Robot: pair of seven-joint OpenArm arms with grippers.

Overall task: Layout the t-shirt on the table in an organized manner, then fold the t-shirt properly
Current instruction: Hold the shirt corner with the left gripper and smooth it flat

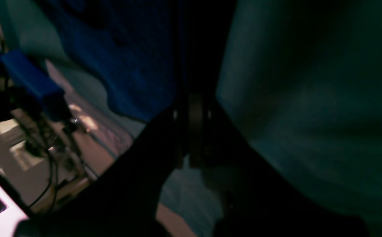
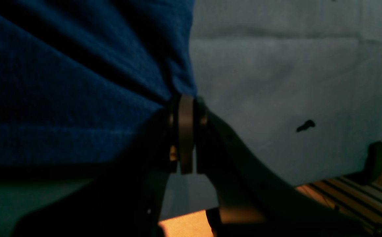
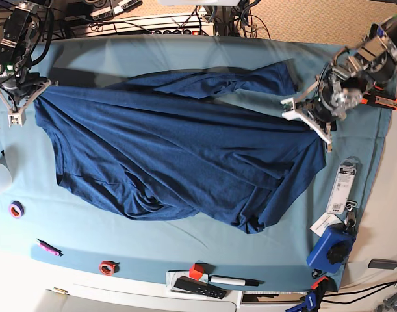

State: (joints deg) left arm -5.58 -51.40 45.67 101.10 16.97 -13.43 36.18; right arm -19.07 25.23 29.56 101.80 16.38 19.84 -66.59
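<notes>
Two grippers clenched, one at each end of the t-shirt [image 3: 179, 156]: right gripper [image 2: 187, 98] pinching an edge at the left of the base view, left gripper [image 3: 310, 112] closed at the opposite edge, cloth between its pads too dark to confirm. Best now to pull both ends apart evenly and low over the table [image 3: 185, 244], keeping the pinch firm, so wrinkles near the lower hem flatten without dragging. Long axis across the table from one arm to the other, lying crumpled in the middle.
</notes>
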